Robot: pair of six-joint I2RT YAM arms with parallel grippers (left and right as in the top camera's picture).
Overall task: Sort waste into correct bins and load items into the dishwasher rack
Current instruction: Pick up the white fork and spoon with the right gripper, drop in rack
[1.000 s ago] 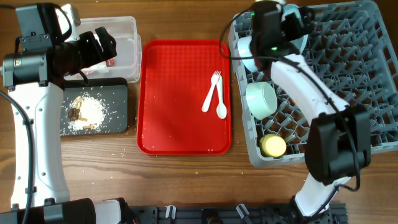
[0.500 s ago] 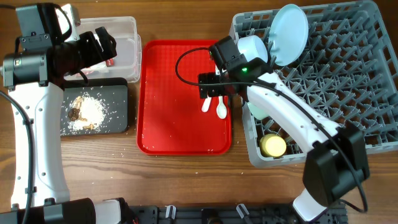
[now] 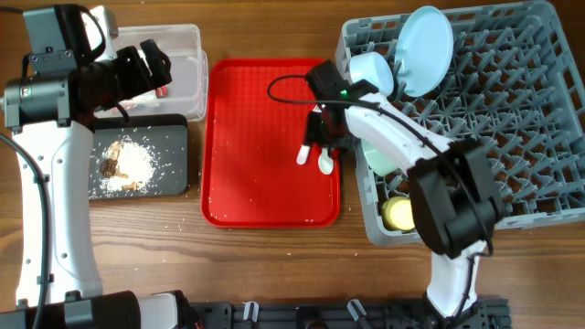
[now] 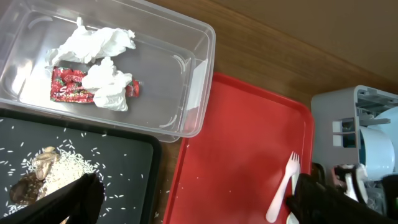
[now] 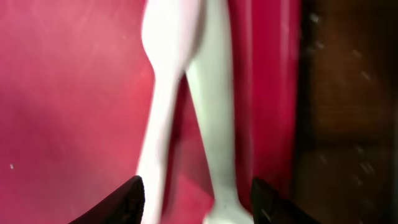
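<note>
My right gripper (image 3: pixel 322 130) is closing on the white fork (image 3: pixel 303 155) and spoon (image 3: pixel 325 165) on the red tray (image 3: pixel 265 183). In the right wrist view both white handles (image 5: pixel 214 124) lie between its fingers (image 5: pixel 196 199). My left gripper (image 3: pixel 151 68) is open and empty (image 4: pixel 199 208), above the clear tub (image 3: pixel 187 41). The tub holds white napkins (image 4: pixel 93 43) and a red wrapper (image 4: pixel 65 93). The black tray (image 3: pixel 174 137) holds rice with brown bits (image 3: pixel 128 164). The grey rack (image 3: pixel 512 137) holds the upright plate (image 3: pixel 425 50), two bowls (image 3: pixel 370 73) (image 3: pixel 384 151) and the yellow cup (image 3: pixel 400 214).
The red tray lies between the bins on the left and the rack on the right. Stray rice grains dot the red tray and the wood near the black tray. The fork also shows in the left wrist view (image 4: pixel 283 186).
My right arm has swung from the rack's left corner to the red tray and come down over the fork and spoon. The plate now stands uncovered in the rack. The left arm has not moved.
</note>
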